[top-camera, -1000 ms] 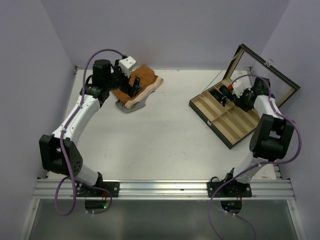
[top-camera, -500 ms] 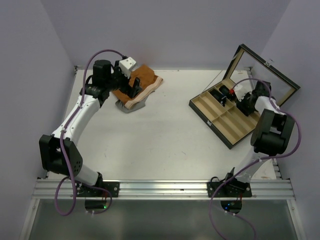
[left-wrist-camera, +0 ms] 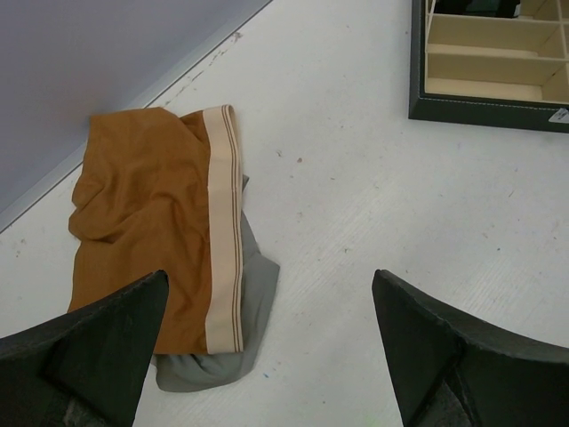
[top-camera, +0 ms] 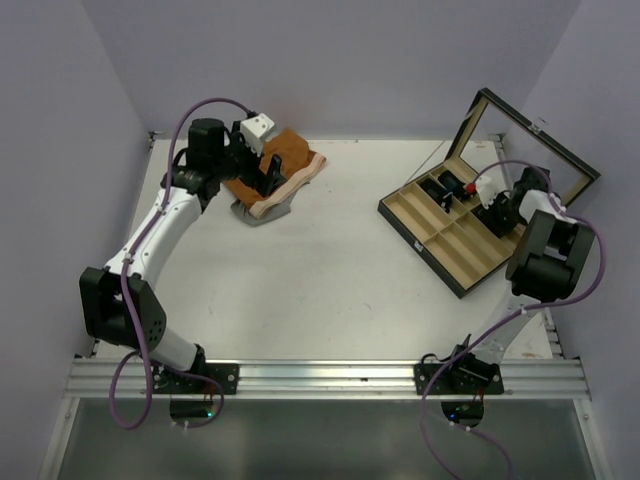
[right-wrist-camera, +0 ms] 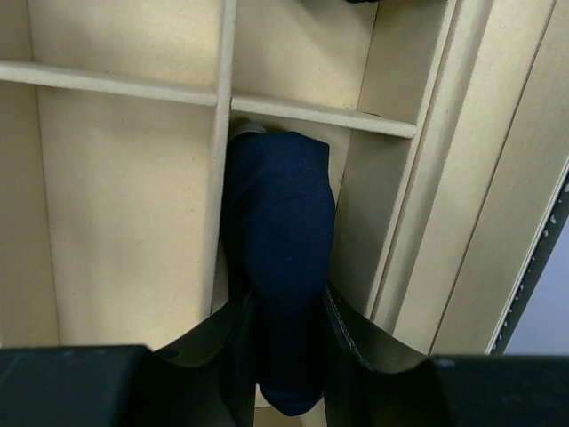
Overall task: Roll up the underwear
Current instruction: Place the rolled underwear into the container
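Note:
The underwear is a rolled navy-blue bundle standing in a narrow compartment of the wooden divider box. My right gripper is shut on it, one jaw pressed against each side of the roll. In the top view my right gripper is low over the box at the right, and the roll is hidden under it. My left gripper is open and empty, hovering over the clothes pile at the back left, with its jaws wide apart.
Orange-brown shorts with a cream waistband lie on a grey garment by the back wall, also in the top view. The box's hinged lid stands open near the right wall.
My right wrist has moved down into the box, still holding the roll. The left arm has not moved.

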`<act>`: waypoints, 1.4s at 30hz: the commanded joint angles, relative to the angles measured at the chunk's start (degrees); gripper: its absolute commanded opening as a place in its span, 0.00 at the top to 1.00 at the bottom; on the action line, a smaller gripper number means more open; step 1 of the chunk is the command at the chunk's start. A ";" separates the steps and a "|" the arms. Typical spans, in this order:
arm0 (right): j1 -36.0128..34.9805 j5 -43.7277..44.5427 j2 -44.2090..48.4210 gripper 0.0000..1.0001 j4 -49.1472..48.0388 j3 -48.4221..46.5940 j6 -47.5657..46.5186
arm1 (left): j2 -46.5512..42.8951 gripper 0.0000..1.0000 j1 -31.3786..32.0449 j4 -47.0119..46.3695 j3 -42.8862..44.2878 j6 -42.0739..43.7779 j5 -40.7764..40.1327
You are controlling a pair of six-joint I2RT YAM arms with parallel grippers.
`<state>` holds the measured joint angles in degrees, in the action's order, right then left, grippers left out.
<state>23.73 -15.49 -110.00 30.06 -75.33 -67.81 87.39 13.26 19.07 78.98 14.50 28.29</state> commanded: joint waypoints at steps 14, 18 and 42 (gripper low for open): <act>0.53 -4.29 3.47 0.56 5.61 -2.97 0.83 | 1.11 0.00 0.98 -0.43 2.41 -0.88 0.36; 0.62 -5.43 5.58 0.53 7.90 -4.56 1.89 | 1.02 0.00 0.98 -1.49 1.53 -0.97 0.97; -33.46 -12.02 17.27 0.37 8.73 -8.53 40.80 | 7.26 0.00 -8.15 11.24 2.67 -3.17 10.11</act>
<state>-5.48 -24.60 -92.71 43.40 -85.25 -41.91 94.43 8.29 26.70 80.55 12.60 33.50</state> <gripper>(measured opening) 0.627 0.997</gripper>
